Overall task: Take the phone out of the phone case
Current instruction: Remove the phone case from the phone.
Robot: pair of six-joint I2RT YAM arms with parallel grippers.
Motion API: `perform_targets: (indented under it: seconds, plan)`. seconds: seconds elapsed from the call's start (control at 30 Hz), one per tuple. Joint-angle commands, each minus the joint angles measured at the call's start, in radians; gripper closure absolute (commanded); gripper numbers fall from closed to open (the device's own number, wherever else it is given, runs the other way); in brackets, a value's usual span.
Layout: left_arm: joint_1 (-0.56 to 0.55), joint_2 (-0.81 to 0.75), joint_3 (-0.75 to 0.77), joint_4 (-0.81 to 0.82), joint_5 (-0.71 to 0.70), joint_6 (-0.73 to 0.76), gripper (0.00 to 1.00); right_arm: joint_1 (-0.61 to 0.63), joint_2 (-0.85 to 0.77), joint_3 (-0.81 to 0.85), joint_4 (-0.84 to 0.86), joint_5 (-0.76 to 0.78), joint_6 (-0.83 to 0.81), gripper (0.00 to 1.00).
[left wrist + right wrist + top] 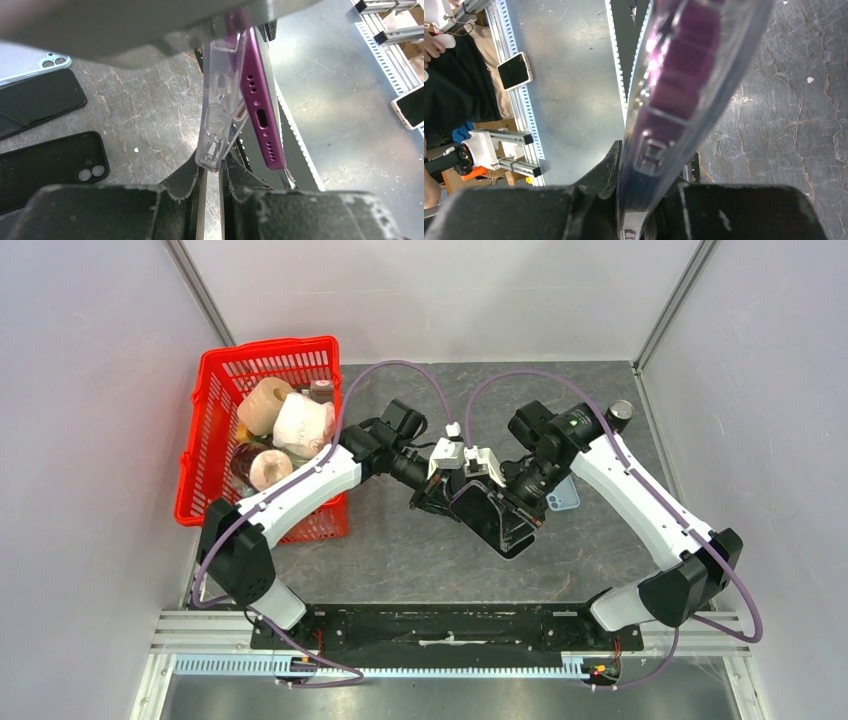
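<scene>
as left tool (212, 175) clamps case (219, 105), phone (257, 95) juts out.

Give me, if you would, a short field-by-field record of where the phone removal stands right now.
purple phone: held above the table, bottom edge out of the case
clear case: peeled away at that edge, still on elsewhere
left gripper: fingers shut on the clear case
right gripper: fingers shut on the purple phone's cased side
task status: partly separated, phone not yet free
</scene>
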Motion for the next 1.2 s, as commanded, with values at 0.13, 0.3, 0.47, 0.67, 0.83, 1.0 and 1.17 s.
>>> perform_targets:
  seconds: [0.13, 0.3, 0.47, 0.67, 0.83, 1.0, 1.17]
  plan:
    - [-0.018, 0.036, -0.040, 0.254, -0.151, -0.104, 0.98, 0.058, -0.035, 0.081, 0.235, -0.378, -0.082, 1.00]
    - [0.003, -0.026, -0.040, 0.213, -0.114, -0.096, 0.98, 0.044, -0.053, 0.049, 0.329, -0.277, 0.014, 1.00]
    - [0.057, -0.093, 0.014, -0.035, -0.081, 0.051, 0.90, 0.003, -0.067, 0.030, 0.405, -0.200, 0.097, 1.00]
    - [0.113, -0.202, 0.047, -0.232, -0.082, 0.128, 0.63, -0.030, -0.038, 0.037, 0.400, -0.222, 0.103, 1.00]
    - [0.137, -0.339, 0.026, -0.257, -0.145, 0.099, 0.57, -0.049, -0.017, 0.048, 0.378, -0.267, 0.074, 1.00]
    - [0.183, -0.467, 0.054, -0.205, -0.190, -0.059, 0.54, -0.058, 0.011, 0.056, 0.327, -0.298, 0.022, 1.00]
    - [0.185, -0.484, 0.102, -0.040, -0.183, -0.378, 0.52, -0.058, 0.020, 0.059, 0.329, -0.310, 0.016, 1.00]
